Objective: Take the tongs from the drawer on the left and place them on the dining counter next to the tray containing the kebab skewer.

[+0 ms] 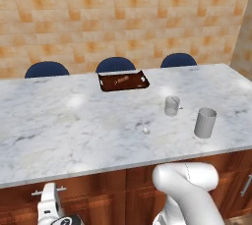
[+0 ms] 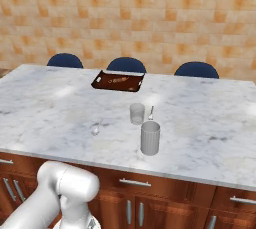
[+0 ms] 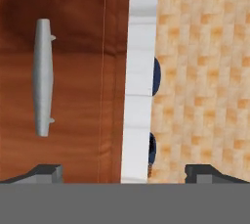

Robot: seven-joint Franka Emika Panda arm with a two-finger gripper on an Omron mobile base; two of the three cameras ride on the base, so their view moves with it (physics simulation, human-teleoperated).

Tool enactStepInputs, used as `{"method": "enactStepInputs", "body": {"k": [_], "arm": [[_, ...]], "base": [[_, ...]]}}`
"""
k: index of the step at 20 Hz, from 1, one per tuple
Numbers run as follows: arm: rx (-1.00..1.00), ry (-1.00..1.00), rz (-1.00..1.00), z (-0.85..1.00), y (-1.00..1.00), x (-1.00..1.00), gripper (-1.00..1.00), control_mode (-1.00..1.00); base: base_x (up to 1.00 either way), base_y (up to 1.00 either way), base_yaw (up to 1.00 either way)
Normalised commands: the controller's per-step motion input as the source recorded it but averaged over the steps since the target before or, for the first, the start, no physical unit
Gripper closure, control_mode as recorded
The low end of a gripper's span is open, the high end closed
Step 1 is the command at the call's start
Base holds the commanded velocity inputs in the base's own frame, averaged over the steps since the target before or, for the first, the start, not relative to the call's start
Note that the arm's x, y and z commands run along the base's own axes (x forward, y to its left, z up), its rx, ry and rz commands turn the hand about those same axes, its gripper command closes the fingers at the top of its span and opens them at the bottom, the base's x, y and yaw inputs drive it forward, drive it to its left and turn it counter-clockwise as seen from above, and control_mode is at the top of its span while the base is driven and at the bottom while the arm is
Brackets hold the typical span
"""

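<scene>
Marble dining counter (image 1: 59,130) carries the tray (image 1: 123,80); gripper (image 3: 123,171) — fingers wide apart, empty — faces what looks like the drawer (image 3: 73,96).

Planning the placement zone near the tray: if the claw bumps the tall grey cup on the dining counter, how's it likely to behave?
The tall grey cup stands upright and is taller than wide, so a high bump would probably tip it. Being round, it would likely roll once down. The dining counter looks polished, so a low push may just slide it.

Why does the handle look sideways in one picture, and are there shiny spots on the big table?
Hand view: the camera is rolled, so the drawer handle stands on end. Left base view: pale glare patches on the dining counter. Right base view: similar soft glare.
</scene>
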Motion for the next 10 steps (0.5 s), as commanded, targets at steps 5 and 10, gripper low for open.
{"method": "enactStepInputs", "body": {"k": [5,10], "arm": [[0.0,0.0,0.0,-0.2,0.0,0.11,-1.0,-1.0],[0.0,0.0,0.0,-0.4,0.01,0.05,-1.0,-1.0]], "base": [[0.0,0.0,0.0],[0.0,0.0,0.0]]}}
